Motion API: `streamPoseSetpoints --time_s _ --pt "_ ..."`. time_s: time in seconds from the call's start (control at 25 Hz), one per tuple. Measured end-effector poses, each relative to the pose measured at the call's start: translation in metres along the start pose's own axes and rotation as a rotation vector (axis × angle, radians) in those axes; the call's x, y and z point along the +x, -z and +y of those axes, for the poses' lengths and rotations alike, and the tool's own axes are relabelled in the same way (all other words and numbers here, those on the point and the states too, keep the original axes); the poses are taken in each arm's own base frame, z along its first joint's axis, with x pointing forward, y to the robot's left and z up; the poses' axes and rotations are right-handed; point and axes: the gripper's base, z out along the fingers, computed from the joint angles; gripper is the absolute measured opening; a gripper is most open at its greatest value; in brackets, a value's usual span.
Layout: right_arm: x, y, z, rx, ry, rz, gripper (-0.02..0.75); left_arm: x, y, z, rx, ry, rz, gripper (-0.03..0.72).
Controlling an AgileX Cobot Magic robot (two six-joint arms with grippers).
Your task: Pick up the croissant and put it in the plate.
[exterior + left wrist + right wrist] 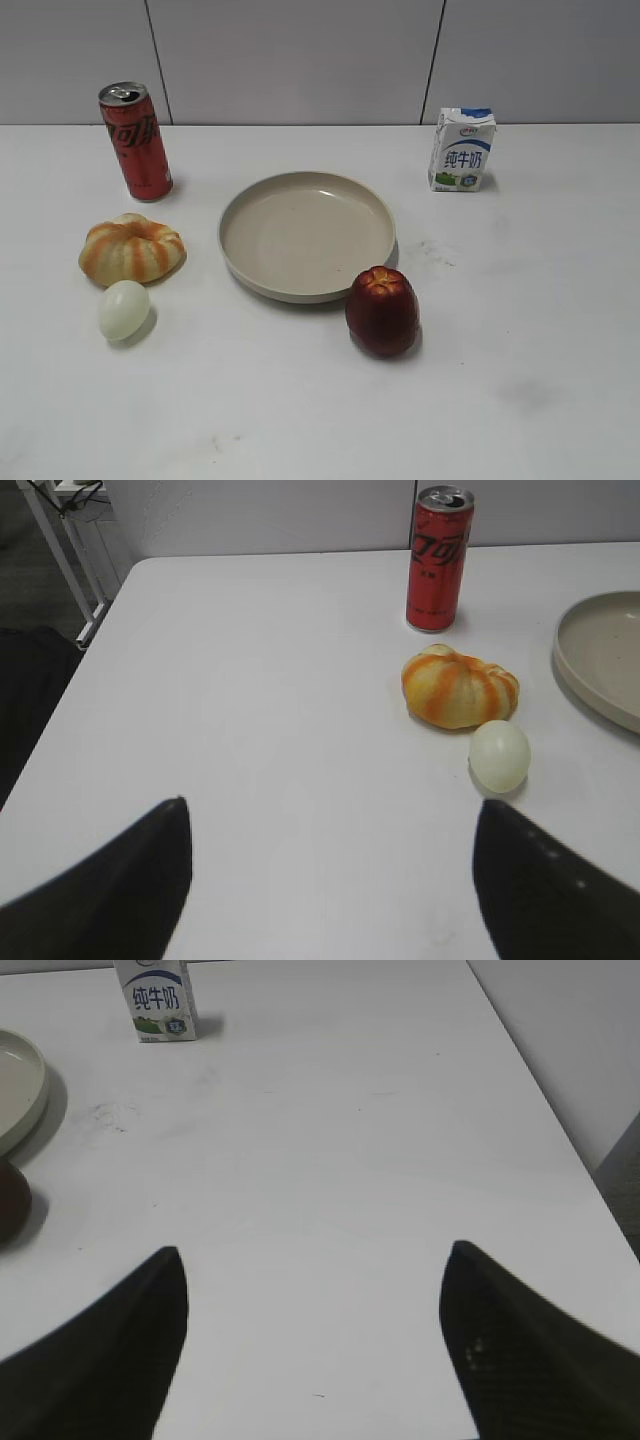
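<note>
The croissant point(132, 250), orange and cream striped with ridged segments, lies on the white table at the left; it also shows in the left wrist view point(460, 685). The plate point(240, 205), a round beige dish, sits empty in the middle, and its rim shows in the left wrist view point(575, 670) and the right wrist view point(30, 1100). My left gripper point(330, 810) is open and empty over bare table, short of the croissant. My right gripper point(312, 1255) is open and empty over bare table to the right. Neither gripper shows in the exterior view.
A pale egg point(124, 309) lies just in front of the croissant. A red can point(136, 141) stands behind it. A dark red apple point(382, 310) sits at the plate's front right rim. A milk carton point(462, 149) stands at the back right. The table's left edge point(70, 680) is near.
</note>
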Motion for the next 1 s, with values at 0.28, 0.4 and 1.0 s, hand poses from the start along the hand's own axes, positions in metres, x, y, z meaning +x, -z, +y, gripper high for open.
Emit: streamPoseSetpoints --time_s 0.28,0.4,1.0 --pt "0.0 0.0 0.0 0.0 0.0 0.0 0.592 0.0 0.0 0.0 0.0 0.0 0.0 0.655" --pt "0.0 0.0 0.0 0.0 -0.001 0.0 0.592 0.0 0.0 0.0 0.0 0.0 0.0 0.647" --pt "0.0 0.0 0.0 0.0 0.0 0.0 0.592 -0.069 -0.097 0.011 0.057 0.092 0.189 0.617"
